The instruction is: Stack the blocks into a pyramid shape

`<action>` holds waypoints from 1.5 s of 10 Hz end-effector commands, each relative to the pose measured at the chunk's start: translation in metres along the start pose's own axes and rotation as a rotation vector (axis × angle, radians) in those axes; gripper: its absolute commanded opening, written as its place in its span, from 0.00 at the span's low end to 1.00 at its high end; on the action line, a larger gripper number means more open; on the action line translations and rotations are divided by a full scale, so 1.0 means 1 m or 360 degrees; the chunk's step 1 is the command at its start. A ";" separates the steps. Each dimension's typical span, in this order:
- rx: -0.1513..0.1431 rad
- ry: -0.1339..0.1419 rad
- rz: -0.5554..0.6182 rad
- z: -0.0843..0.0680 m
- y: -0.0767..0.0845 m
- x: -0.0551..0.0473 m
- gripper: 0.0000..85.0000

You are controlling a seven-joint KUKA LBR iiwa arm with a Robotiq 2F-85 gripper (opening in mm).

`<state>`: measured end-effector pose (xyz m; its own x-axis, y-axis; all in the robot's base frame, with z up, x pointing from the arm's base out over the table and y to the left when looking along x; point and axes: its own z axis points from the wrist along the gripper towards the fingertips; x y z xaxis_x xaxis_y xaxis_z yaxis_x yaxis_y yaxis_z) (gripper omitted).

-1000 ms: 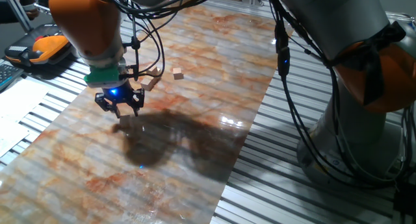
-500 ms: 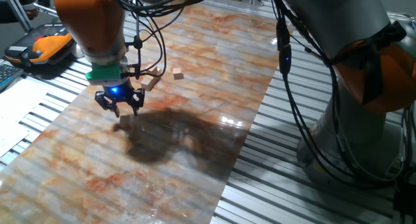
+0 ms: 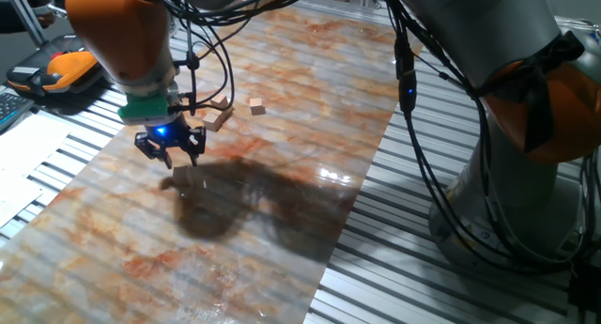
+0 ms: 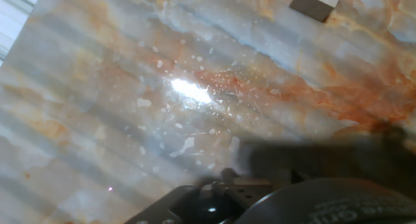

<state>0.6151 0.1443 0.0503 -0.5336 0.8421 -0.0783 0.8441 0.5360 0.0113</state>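
Observation:
Light-brown wooden blocks lie on the marbled table top. One block sits alone toward the back, and a small cluster of blocks is beside it, partly behind hanging cables. Another block rests just in front of and below my gripper. The gripper hovers a little above the table with its fingers spread and nothing between them. In the hand view only one block shows, at the top edge, and the fingers show along the bottom edge.
The marbled sheet lies on a slatted metal table. An orange and black device sits at the far left. Thick cables and the arm's base fill the right side.
The gripper has stayed in about the same place over the table. The blocks have not moved.

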 end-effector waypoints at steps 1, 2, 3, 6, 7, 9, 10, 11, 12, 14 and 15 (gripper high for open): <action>0.0008 -0.0008 0.0000 0.001 0.000 0.000 0.40; 0.0029 -0.0024 0.0012 0.001 0.001 -0.001 0.40; 0.0031 -0.0028 0.0014 0.001 0.001 -0.001 0.40; 0.0041 -0.0035 0.0044 0.003 0.000 -0.001 0.60; 0.0050 -0.0044 0.0054 0.003 0.000 0.000 0.60; 0.0076 -0.0066 0.0069 0.003 0.000 0.000 0.60; 0.0074 -0.0065 0.0071 0.003 0.000 0.000 0.60; 0.0084 -0.0073 0.0079 0.002 0.000 0.000 0.60; 0.0093 -0.0078 0.0086 0.001 0.000 -0.001 0.60; 0.0085 -0.0066 0.0110 -0.004 0.001 -0.003 0.60; 0.0085 -0.0062 0.0117 -0.007 0.001 -0.003 0.60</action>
<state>0.6178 0.1423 0.0576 -0.4684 0.8756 -0.1184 0.8832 0.4678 -0.0344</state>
